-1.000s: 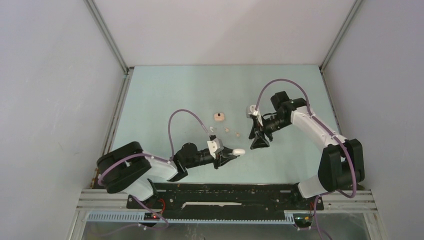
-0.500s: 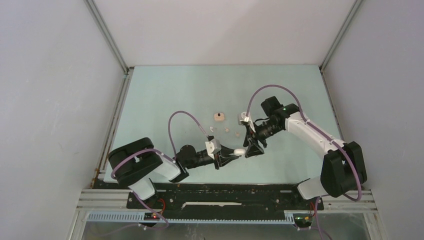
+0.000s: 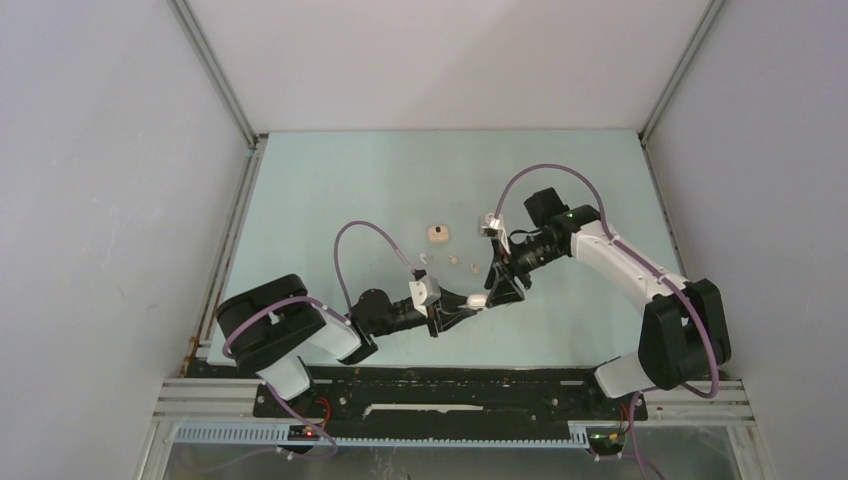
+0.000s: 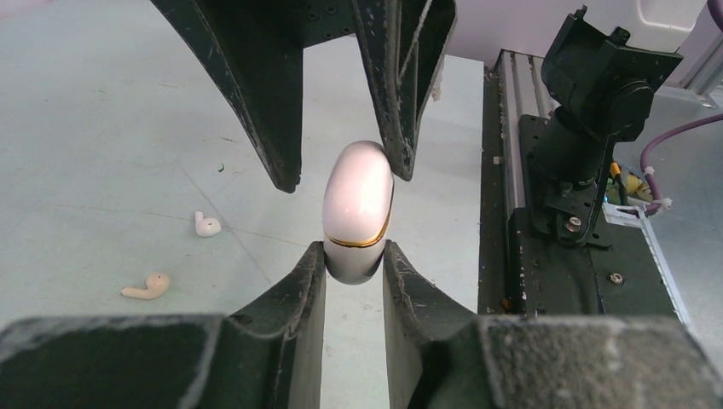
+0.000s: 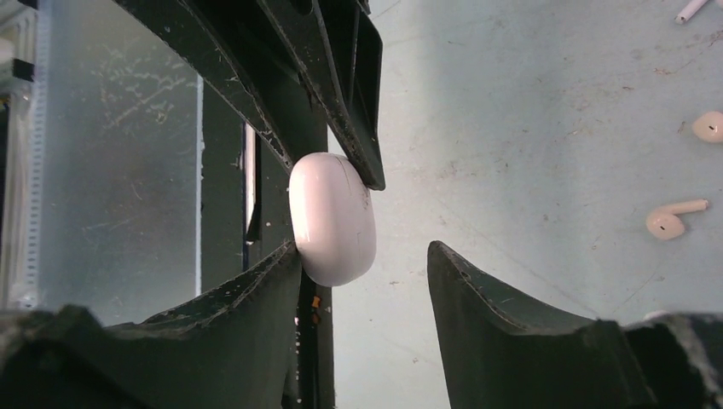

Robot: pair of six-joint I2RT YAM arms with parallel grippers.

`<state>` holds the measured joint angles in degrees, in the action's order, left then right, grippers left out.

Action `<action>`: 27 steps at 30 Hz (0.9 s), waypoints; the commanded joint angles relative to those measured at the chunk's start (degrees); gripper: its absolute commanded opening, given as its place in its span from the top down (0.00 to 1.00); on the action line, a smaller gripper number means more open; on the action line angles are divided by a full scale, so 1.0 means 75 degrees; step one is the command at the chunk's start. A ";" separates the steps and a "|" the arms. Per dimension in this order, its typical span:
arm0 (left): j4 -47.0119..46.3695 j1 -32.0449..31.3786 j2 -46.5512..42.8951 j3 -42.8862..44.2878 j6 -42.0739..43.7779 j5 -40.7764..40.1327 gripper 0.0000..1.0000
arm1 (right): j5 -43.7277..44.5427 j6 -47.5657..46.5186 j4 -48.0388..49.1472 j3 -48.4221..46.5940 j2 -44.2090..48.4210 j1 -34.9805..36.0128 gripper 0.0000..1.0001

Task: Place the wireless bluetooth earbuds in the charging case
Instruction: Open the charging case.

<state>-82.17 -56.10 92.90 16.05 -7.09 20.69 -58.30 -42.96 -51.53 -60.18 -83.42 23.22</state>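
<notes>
My left gripper (image 4: 354, 256) is shut on the lower end of a white charging case (image 4: 358, 213) with a gold seam, its lid closed, held above the table. My right gripper (image 5: 365, 251) is open around the case's other end (image 5: 332, 217); one finger touches the case and the other stands well apart. In the top view the two grippers meet at the case (image 3: 477, 300). Loose earbuds lie on the table: a white one (image 4: 205, 225) and a tan one (image 4: 147, 287) in the left wrist view, and tan ones (image 5: 669, 220) (image 5: 709, 126) in the right wrist view.
A small tan case (image 3: 437, 233) sits on the pale green table (image 3: 330, 190) behind the earbuds (image 3: 453, 261). The black base rail (image 3: 450, 385) runs along the near edge, and grey walls close in both sides.
The right gripper has shifted slightly left to the case. The left gripper has kept its hold on the case and barely shifted.
</notes>
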 commanded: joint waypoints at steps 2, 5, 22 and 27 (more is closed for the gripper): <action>-0.0400 -0.0043 0.0045 0.0092 0.0072 0.0241 1.00 | -0.0658 0.0016 -0.0006 -0.0430 -0.0201 -0.0210 0.41; -0.0395 -0.0041 0.0063 0.0104 0.0078 0.0225 1.00 | -0.0851 -0.0129 -0.0226 -0.0494 -0.0272 -0.0257 0.41; -0.0563 -0.0032 0.0195 0.0104 -0.0003 0.0076 1.00 | -0.0749 -0.0750 -0.0809 -0.0547 0.0033 -0.0347 0.39; -0.0660 -0.0032 0.0216 0.0078 -0.0039 0.0030 1.00 | -0.0431 -0.0878 -0.0873 -0.0495 -0.0073 0.0106 0.35</action>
<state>-82.39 -56.12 94.26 16.05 -7.14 21.23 -62.92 -47.07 -56.60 -62.11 -85.06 21.93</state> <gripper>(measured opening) 0.282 0.628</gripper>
